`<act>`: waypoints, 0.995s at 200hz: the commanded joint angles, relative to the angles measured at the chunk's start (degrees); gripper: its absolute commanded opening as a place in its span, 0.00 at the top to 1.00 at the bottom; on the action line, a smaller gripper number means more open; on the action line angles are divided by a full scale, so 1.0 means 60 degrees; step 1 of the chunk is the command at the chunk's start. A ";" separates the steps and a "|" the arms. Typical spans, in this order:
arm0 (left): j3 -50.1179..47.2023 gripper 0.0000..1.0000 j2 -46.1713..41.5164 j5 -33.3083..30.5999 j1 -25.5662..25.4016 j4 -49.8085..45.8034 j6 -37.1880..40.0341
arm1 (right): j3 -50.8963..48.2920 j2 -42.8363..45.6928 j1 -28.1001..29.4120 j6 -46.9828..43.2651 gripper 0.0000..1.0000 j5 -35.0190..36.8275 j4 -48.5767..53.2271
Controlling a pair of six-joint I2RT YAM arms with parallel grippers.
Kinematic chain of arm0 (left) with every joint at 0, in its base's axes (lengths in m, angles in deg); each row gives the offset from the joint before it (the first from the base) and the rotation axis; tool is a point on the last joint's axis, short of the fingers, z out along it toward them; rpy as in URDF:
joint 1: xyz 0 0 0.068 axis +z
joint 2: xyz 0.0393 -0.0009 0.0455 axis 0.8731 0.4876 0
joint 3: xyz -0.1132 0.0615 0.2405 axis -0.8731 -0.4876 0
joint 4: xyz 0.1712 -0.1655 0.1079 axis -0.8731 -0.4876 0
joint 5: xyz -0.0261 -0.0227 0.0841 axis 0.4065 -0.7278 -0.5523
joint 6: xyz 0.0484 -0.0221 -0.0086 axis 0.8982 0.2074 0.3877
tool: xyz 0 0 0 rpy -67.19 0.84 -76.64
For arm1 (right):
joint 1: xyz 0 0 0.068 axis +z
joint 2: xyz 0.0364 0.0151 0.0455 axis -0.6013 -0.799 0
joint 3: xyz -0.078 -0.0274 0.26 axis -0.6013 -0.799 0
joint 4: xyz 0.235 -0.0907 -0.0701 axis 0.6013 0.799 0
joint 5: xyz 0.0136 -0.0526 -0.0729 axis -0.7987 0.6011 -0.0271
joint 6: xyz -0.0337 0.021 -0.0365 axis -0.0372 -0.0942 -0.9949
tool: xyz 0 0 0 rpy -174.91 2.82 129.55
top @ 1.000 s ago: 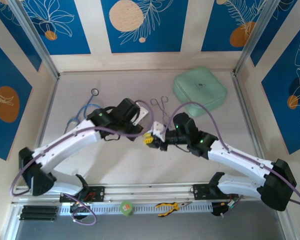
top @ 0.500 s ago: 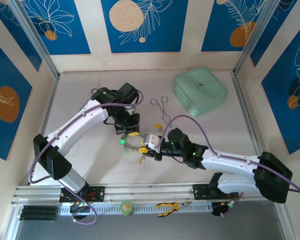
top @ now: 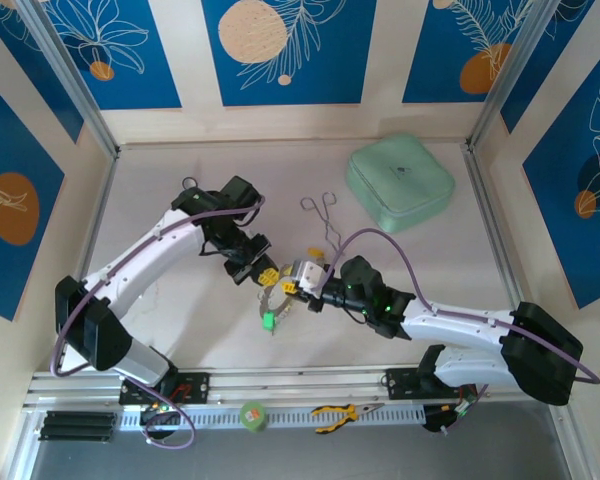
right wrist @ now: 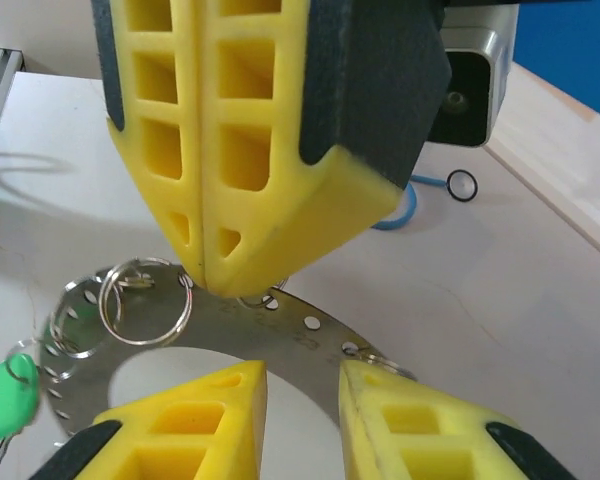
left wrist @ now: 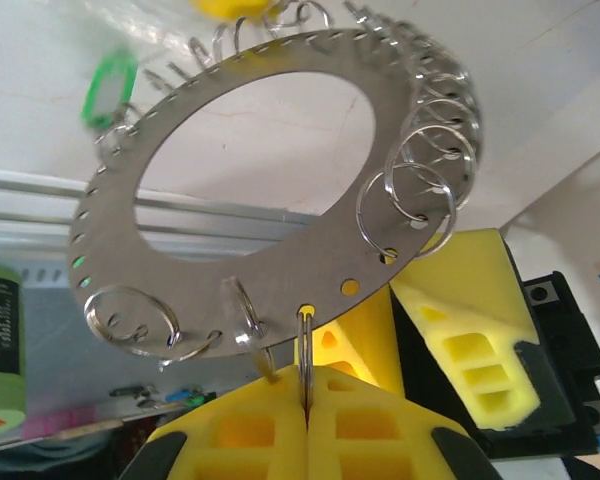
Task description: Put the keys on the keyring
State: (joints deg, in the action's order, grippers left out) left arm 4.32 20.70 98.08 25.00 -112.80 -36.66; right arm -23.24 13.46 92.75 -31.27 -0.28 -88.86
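Well in from the desk's near edge, about midway along it, the left hand holds the keyring by its rim. Its yellow fingers are pressed together on the metal, with one small wire loop caught in the seam between them. The keyring is a flat silvery disc with a wide hole, and its edge is punched and hung with many small split rings. A green-headed key dangles from the side of the rim that faces the near edge.

The right hand meets the ring from the opposite side. Its two yellow fingers are spread, and a stretch of the rim shows in the gap between them, pinched by neither. The tips of the two hands are close together, on opposite sides of the ring's band.

Silver forceps lie near the middle of the desk, beyond the hands. A mint-green case sits by the far right corner. Part of a blue-tubed stethoscope lies toward the left edge.
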 commanded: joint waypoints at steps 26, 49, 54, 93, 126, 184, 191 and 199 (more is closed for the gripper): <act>-0.0755 1.00 -0.0748 0.0933 0.0355 0.0521 -0.1320 | -0.0243 0.0158 -0.0032 -0.0558 0.74 -0.0751 -0.0838; -0.1153 1.00 -0.0980 0.1034 0.0354 0.0873 -0.1637 | -0.0166 0.0120 -0.0030 -0.0516 0.75 -0.0709 -0.0877; -0.1215 1.00 -0.1030 0.1050 0.0350 0.0907 -0.1676 | -0.0144 0.0102 -0.0026 -0.0503 0.75 -0.0735 -0.0919; -0.1573 1.00 -0.1267 0.1139 0.0377 0.1234 -0.1981 | -0.0070 -0.0064 0.0080 -0.0516 0.76 -0.1037 -0.1072; -0.1730 1.00 -0.1346 0.1183 0.0435 0.1340 -0.2001 | -0.0048 -0.0030 0.0265 -0.0842 0.76 -0.0828 -0.0700; -0.1914 1.00 -0.1455 0.1271 0.0477 0.1494 -0.2000 | -0.0138 0.0232 0.0344 -0.0958 0.77 -0.0681 -0.0406; -0.1915 1.00 -0.1456 0.1271 0.0476 0.1516 -0.2022 | -0.0115 0.0143 0.0352 -0.0942 0.77 -0.0698 -0.0491; -0.1900 1.00 -0.1439 0.1280 0.0483 0.1545 -0.2014 | -0.0104 0.0073 0.0355 -0.0899 0.77 -0.0697 -0.0652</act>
State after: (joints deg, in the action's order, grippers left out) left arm -6.91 13.55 103.85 27.12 -104.02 -47.83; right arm -24.00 14.09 94.39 -36.26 -4.70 -90.90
